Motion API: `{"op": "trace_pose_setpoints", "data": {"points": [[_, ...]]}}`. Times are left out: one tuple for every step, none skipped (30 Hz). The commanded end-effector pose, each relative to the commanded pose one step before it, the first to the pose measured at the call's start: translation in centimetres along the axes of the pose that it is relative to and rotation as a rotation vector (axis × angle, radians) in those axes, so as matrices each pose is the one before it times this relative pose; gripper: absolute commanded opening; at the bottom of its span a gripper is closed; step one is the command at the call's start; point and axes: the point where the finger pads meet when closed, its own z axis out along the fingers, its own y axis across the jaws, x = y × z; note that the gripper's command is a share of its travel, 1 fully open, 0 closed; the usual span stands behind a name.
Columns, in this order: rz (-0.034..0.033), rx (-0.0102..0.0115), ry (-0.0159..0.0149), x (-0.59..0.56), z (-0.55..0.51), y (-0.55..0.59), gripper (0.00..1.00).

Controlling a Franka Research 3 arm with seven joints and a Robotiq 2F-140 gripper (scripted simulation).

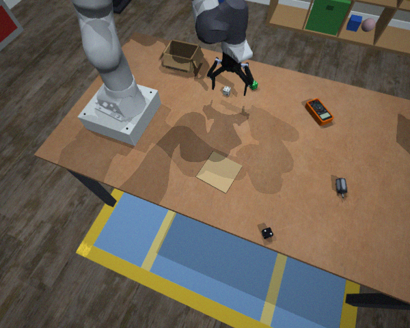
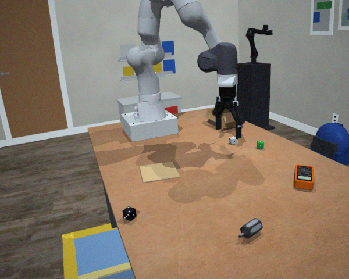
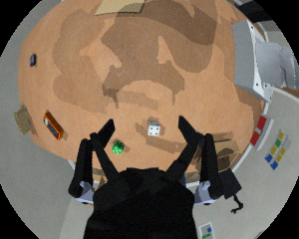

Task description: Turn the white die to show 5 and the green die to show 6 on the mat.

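The white die (image 1: 226,90) sits on the table at the back, also in the exterior view (image 2: 232,140) and in the wrist view (image 3: 153,129). My gripper (image 1: 229,89) (image 2: 228,132) hangs open and empty just above it, fingers spread to either side. The green die (image 1: 253,85) (image 2: 260,144) (image 3: 118,147) lies close beside the right finger, a little right of the white die. The black die (image 1: 266,232) (image 2: 128,213) rests near the table's front edge. The tan mat (image 1: 219,171) (image 2: 159,172) lies flat mid-table with nothing on it.
An open cardboard box (image 1: 180,55) stands behind the gripper. An orange multimeter (image 1: 318,111) lies to the right. A small grey cylinder-like part (image 1: 341,185) lies front right. The robot base (image 1: 122,111) stands at the left.
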Motion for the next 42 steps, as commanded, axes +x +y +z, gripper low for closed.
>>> {"op": "trace_pose_setpoints", "data": {"points": [[0.11381,0.01271,0.024,-1.104,0.02,0.434,1.0],[0.0,0.0,0.0,-0.284,0.0,0.176,1.0],[0.0,0.0,0.0,0.0,0.0,0.0,1.0],[0.0,0.0,0.0,0.0,0.0,0.0,1.0],[0.0,0.0,0.0,-0.258,0.0,0.159,1.0],[0.0,0.0,0.0,-0.233,0.0,0.145,1.0],[0.0,0.0,0.0,-0.209,0.0,0.129,1.0],[0.0,0.0,0.0,-0.186,0.0,0.115,1.0],[0.0,0.0,0.0,-0.164,0.0,0.101,1.0],[0.0,0.0,0.0,-0.142,0.0,0.088,1.0],[0.0,0.0,0.0,-0.122,0.0,0.076,1.0],[0.0,0.0,0.0,-0.104,0.0,0.064,1.0],[0.0,0.0,0.0,-0.086,0.0,0.053,1.0],[0.0,0.0,0.0,-0.07,0.0,0.043,1.0],[0.0,0.0,0.0,-0.055,0.0,0.034,1.0],[0.0,0.0,0.0,-0.042,0.0,0.026,1.0],[0.0,0.0,0.0,-0.031,0.0,0.019,1.0],[0.0,0.0,0.0,-0.021,0.0,0.013,1.0],[0.0,0.0,0.0,-0.013,0.0,0.008,1.0],[0.0,0.0,0.0,0.0,0.0,0.0,1.0],[0.0,0.0,0.0,0.0,0.0,0.0,1.0],[0.0,0.0,0.0,-0.007,0.0,0.004,1.0],[0.0,0.0,0.0,-0.002,0.0,0.002,1.0],[0.0,0.0,0.0,0.0,0.0,0.0,1.0],[0.0,0.0,0.0,0.0,0.0,0.0,1.0],[0.0,0.0,0.0,0.0,0.0,0.0,1.0],[0.0,0.0,0.0,0.0,0.0,0.0,1.0],[0.0,0.0,0.0,0.0,0.0,0.0,1.0],[0.0,0.0,0.0,0.0,0.0,0.0,1.0],[0.0,0.0,0.0,0.0,0.0,0.0,1.0],[0.0,0.0,0.0,0.0,0.0,0.0,1.0],[0.0,0.0,0.0,0.0,0.0,0.0,1.0],[0.0,0.0,0.0,0.0,0.0,0.0,1.0],[0.0,0.0,0.0,0.0,0.0,0.0,1.0],[0.0,0.0,0.0,0.0,0.0,0.0,1.0],[0.0,0.0,0.0,0.0,0.0,0.0,1.0],[0.0,0.0,0.0,0.0,0.0,0.0,1.0],[0.0,0.0,0.0,0.0,0.0,0.0,1.0],[0.0,0.0,0.0,0.0,0.0,0.0,1.0],[0.0,0.0,0.0,0.0,0.0,0.0,1.0],[0.0,0.0,0.0,0.0,0.0,0.0,1.0],[0.0,0.0,0.0,0.0,0.0,0.0,1.0]]}}
